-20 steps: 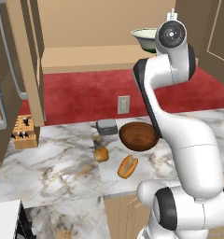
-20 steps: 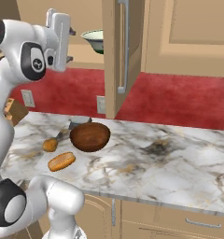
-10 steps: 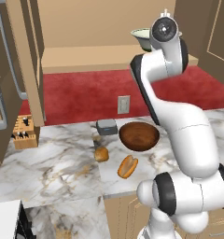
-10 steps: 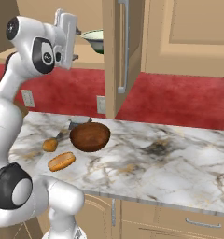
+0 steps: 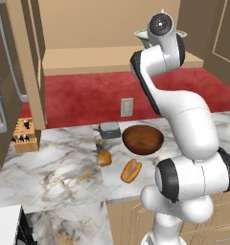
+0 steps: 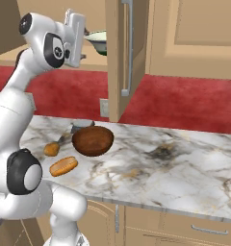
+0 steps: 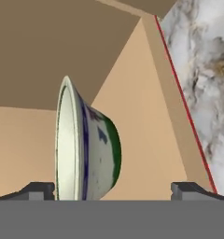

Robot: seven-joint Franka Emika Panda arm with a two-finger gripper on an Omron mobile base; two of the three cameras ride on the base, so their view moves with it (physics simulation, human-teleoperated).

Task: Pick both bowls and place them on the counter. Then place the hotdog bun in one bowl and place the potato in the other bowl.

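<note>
The white bowl (image 7: 86,149) with a dark green band stands on the tan shelf (image 5: 88,64), and in the hand view it lies between my fingertips, closer to the left one (image 7: 37,190). My gripper (image 7: 115,191) is open around it without touching it. From the right base, the gripper (image 6: 84,34) is level with the bowl's (image 6: 99,41) rim. On the marble counter (image 5: 54,167) rests the dark brown bowl (image 5: 143,139), upright. The potato (image 5: 104,158) and the hotdog bun (image 5: 131,171) lie just in front of it, also seen as potato (image 6: 52,149) and bun (image 6: 63,166).
An open cabinet door (image 6: 122,53) hangs right of the shelf bowl. A small grey box (image 5: 109,129) sits behind the potato, below a wall outlet (image 5: 127,107). A knife block (image 5: 25,136) stands at the counter's far left.
The arm has reached further up and in toward the shelf, bringing the open gripper closer around the white bowl. The things on the counter have not moved.
</note>
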